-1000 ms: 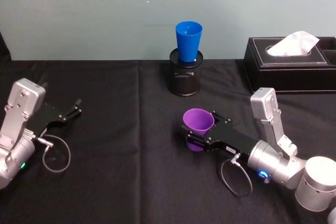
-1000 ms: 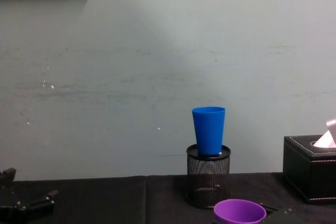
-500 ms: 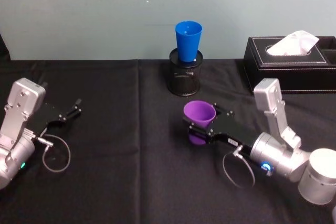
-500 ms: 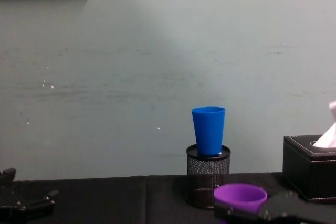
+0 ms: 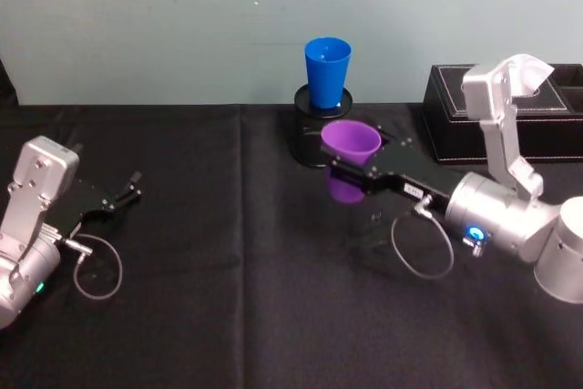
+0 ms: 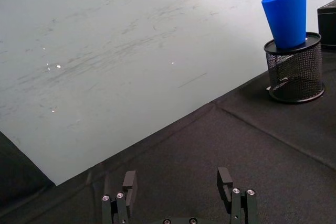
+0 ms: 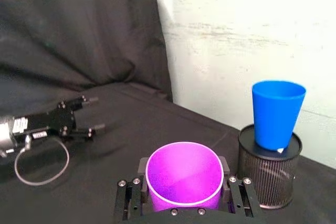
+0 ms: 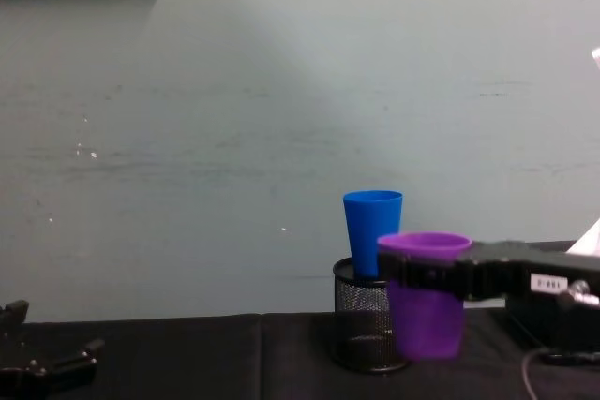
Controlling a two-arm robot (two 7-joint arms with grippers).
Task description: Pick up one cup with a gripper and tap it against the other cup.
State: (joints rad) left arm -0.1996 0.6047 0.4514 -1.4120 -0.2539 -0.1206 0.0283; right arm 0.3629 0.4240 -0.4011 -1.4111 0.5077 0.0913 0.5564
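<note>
Blue cup [image 6: 286, 17] on mesh holder [image 6: 294, 74]

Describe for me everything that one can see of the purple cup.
The purple cup looks like smooth plastic, tapered, without handle, and empty. It is upright, mouth up, held off the table between the black fingers of the right gripper. It hangs before the blue cup on the mesh pen holder, not touching either.

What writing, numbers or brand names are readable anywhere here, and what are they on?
White label on the right gripper holding the purple cup: print too blurred to read.
Blue cup, mesh holder, tissue box: no text seen.
Left gripper, parked on the left: nothing readable.
</note>
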